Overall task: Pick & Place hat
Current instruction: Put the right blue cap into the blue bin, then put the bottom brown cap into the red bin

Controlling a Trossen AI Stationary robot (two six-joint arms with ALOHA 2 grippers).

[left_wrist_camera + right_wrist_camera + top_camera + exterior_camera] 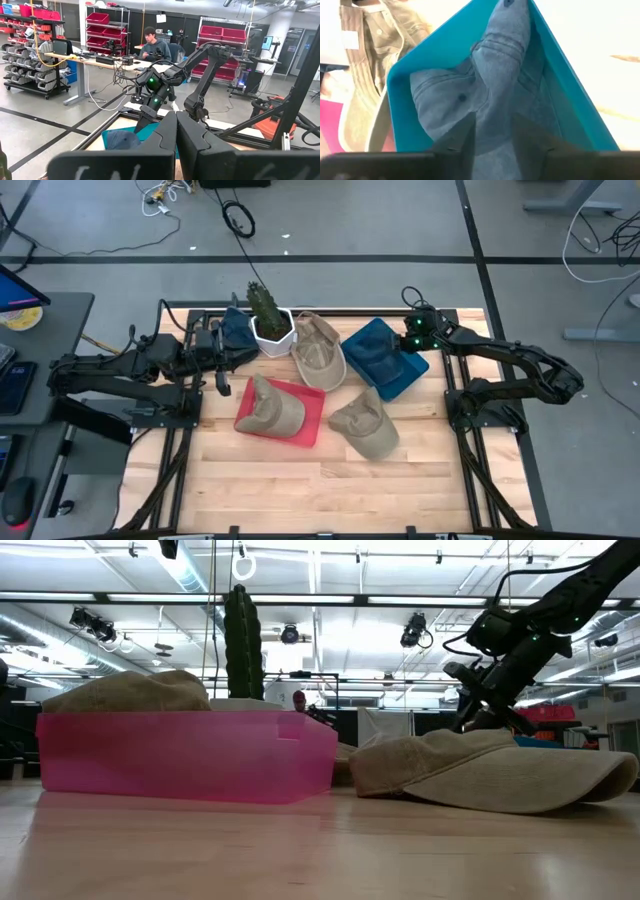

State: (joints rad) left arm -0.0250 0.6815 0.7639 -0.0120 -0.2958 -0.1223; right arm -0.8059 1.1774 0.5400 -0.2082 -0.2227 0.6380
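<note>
High view: a pale wooden slatted counter (330, 480) is seen from above with several hats laid on it. Toward two o'clock from the counter's middle, a blue denim cap (372, 352) is lying inside a teal plastic bin (408, 375). The right pincer (412, 344) is held at the far edge of that bin, just over the cap. In the right wrist view the two dark fingers (451, 141) are seen spread apart on either side of a raised fold of the denim cap (490, 75), with the teal bin's wall (560, 85) around it; the fold is between the fingers, but whether it is touched by them cannot be told.

At about eight o'clock from the middle, a pink translucent plastic bin (300, 425) is occupied by a khaki fabric cap (268, 406). A second khaki cap (366, 423) is lying on the bare wood just right of the middle, and a third, turned inside up (320, 350), is placed near twelve o'clock. Just beside it, at eleven o'clock, a small green cactus in a white pot (268, 315) is standing upright.

The left pincer (218, 373) is held at about ten o'clock near the pot, its fingers (165, 140) clenched together on nothing.
</note>
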